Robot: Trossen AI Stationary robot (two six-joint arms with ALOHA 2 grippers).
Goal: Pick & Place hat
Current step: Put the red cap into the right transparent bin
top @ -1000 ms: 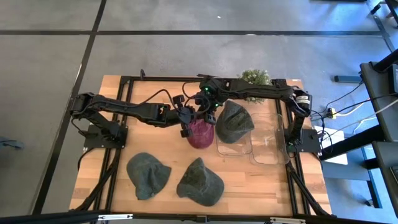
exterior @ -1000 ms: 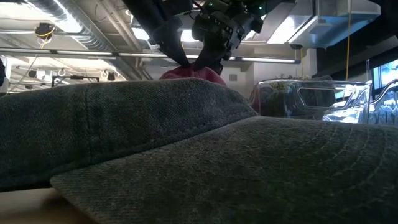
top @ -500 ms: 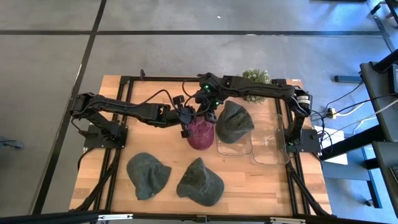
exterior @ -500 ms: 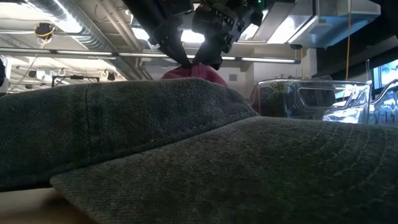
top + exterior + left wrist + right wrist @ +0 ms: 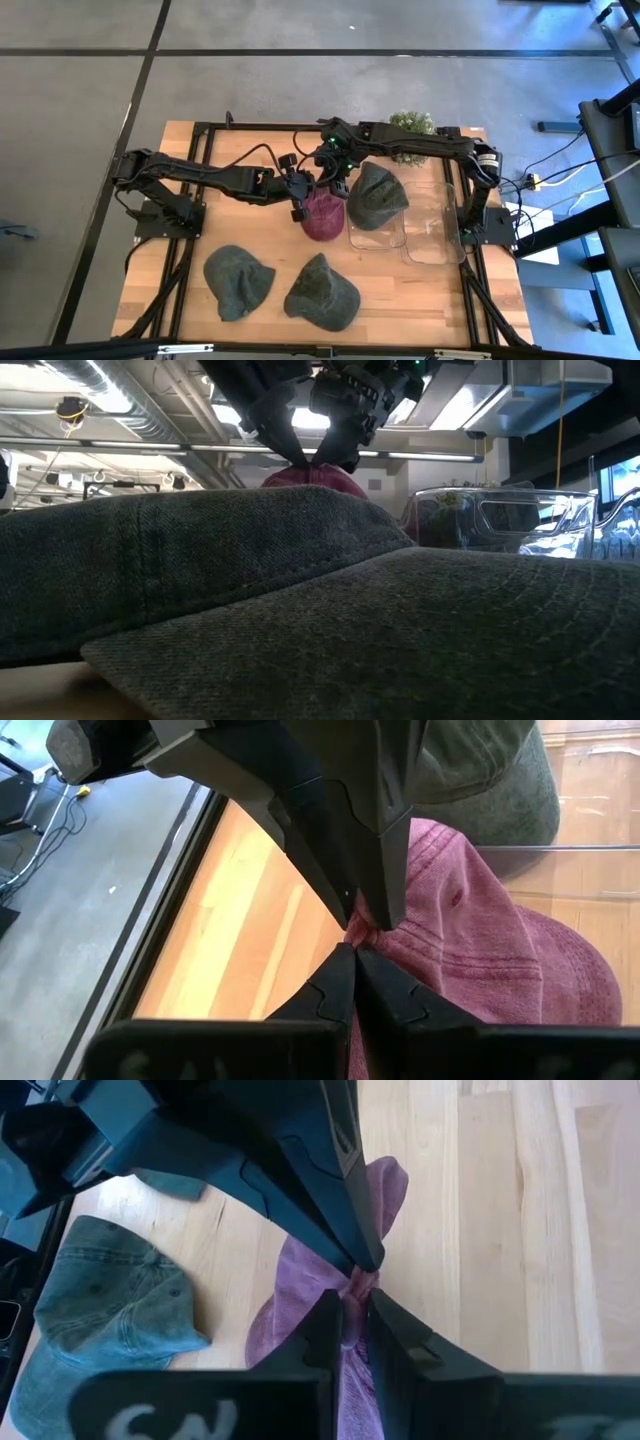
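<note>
A maroon hat [image 5: 322,215] is held up over the wooden table near the middle, beside a clear bin [image 5: 377,238]. It also shows in the low view [image 5: 335,478], behind the grey hats. My left gripper [image 5: 304,199] comes at it from the table's left and my right gripper [image 5: 336,186] from the far right. Both are shut on the hat's crown, and their tips meet at one spot. In the left wrist view my left gripper [image 5: 356,970] shows at the bottom. In the right wrist view my right gripper [image 5: 352,1320] shows at the bottom. My left gripper pinches a small raised fold of the hat's crown [image 5: 368,934] between its two fingertips. It slants down from the table's left. The rest of the hat hangs below the grippers. My right gripper pinches the same raised fold [image 5: 357,1288] between its two fingers. It slants down from the opposite side, tip to tip with the other gripper. The hat's brim end [image 5: 385,1180] hangs over the table.
A dark green hat [image 5: 376,194] lies in the clear bin next to the maroon one. A second clear bin [image 5: 432,225] stands to its right. Two grey-green hats [image 5: 238,282] [image 5: 322,292] lie near the table's near edge. A small plant [image 5: 410,125] stands at the far edge.
My right gripper has closed on the hat's crown, next to my left gripper. The hat stays held up over the table.
</note>
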